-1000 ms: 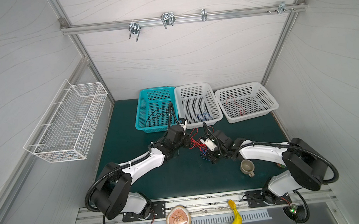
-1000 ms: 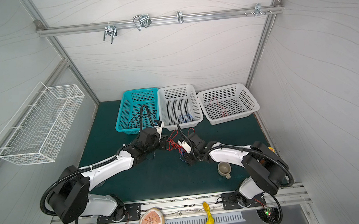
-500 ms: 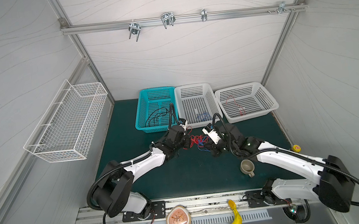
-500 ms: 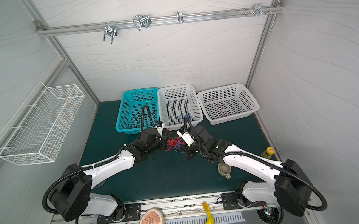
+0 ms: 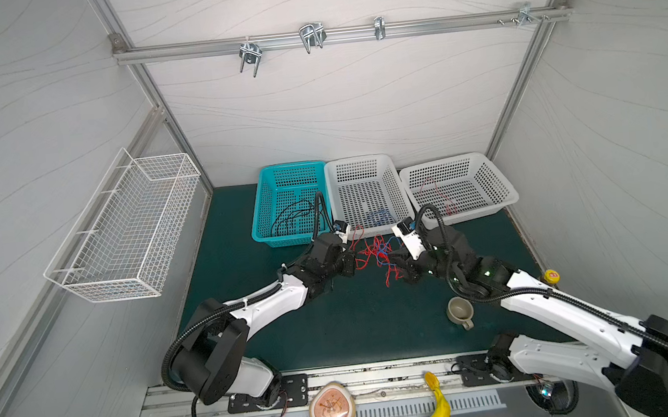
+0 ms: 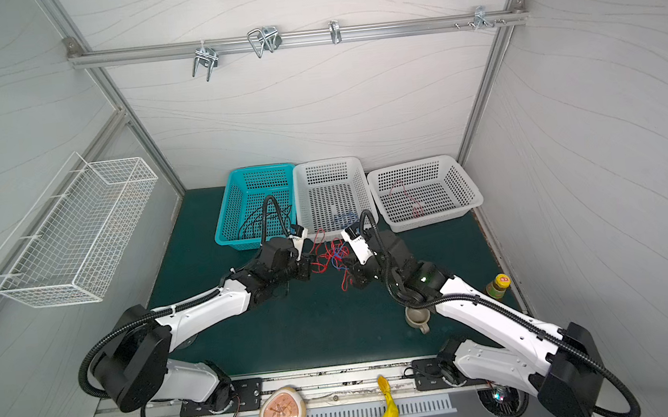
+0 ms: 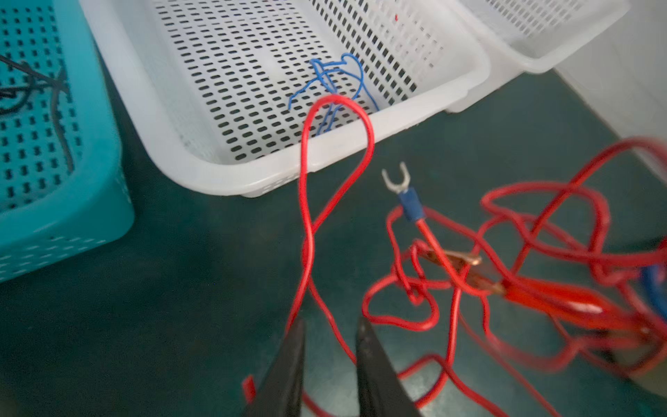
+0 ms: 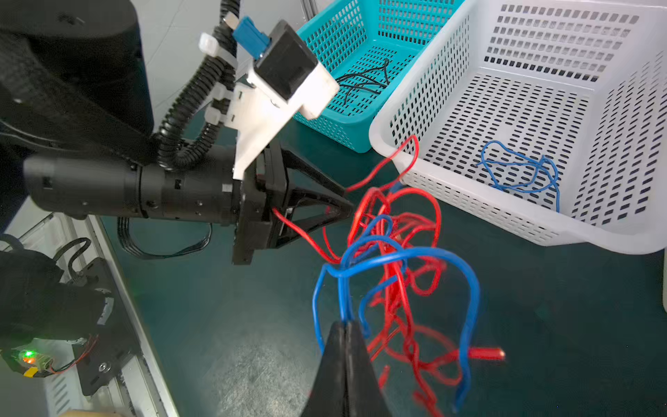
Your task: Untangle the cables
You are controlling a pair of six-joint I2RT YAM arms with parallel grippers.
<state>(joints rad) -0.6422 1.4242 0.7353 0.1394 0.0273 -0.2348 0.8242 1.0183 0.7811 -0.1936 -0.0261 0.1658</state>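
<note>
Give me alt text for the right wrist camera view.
The right tool is shut on a blue cable snarled in a red tangle over the green mat. The left tool faces the tangle; a white basket behind holds another blue cable.
</note>
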